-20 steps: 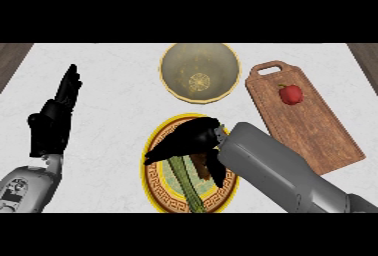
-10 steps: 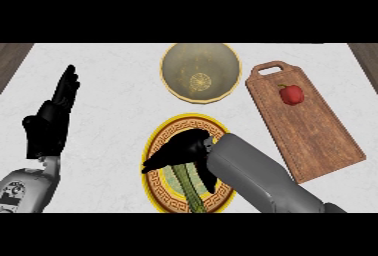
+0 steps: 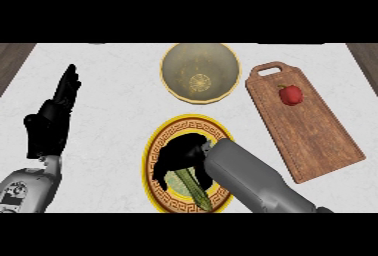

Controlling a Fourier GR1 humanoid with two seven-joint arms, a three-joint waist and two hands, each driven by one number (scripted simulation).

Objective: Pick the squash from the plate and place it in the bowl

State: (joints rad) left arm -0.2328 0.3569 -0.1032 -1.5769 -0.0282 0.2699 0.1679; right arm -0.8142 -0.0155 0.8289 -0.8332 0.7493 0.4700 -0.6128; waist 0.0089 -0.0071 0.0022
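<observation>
A long green squash (image 3: 193,189) lies on the yellow plate (image 3: 164,138) with a dark patterned rim, near the counter's front. My right hand (image 3: 179,155) is down over the plate, its black fingers curled around the squash's upper end, which they hide. Behind the plate stands the round tan bowl (image 3: 201,72), with nothing in it. At the left my left hand (image 3: 53,121) rests open, fingers pointing up, away from the plate.
A wooden cutting board (image 3: 310,130) lies to the right of the plate and bowl, with a small red pepper (image 3: 290,94) on its far half. The white counter meets dark wood at its far left and right corners.
My right forearm has drawn back toward the lower edge and the hand has slid down the plate, closing over the squash. The left hand stays put.
</observation>
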